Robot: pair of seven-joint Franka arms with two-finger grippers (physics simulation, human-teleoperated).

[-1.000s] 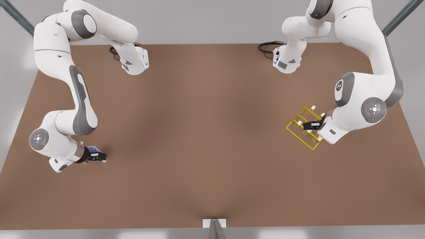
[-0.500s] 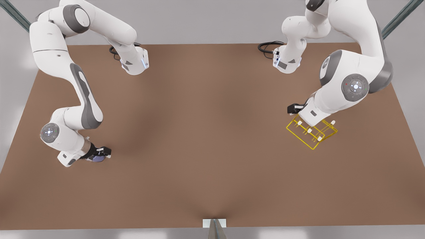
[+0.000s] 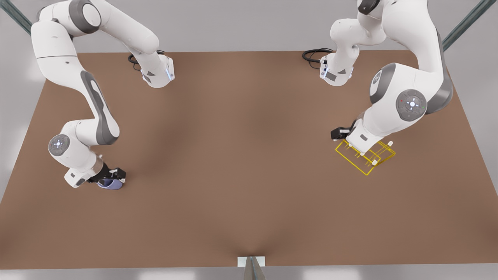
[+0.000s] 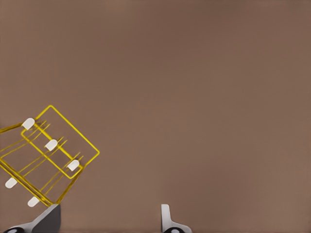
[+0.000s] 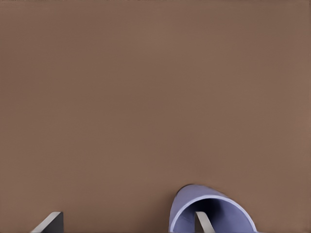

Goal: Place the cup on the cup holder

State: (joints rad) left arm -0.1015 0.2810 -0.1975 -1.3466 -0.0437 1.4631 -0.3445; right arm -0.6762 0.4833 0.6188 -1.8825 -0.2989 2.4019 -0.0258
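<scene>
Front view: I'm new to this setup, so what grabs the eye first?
The yellow wire cup holder with white-capped pegs stands out on the brown table at the front view's right, with the left tool open beside it. At the front view's left, the right tool has one finger inside the lavender cup and one outside its wall.

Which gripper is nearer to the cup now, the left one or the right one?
The right gripper is nearer: one finger reaches inside the cup. The left gripper is far across the table, beside the cup holder.
</scene>
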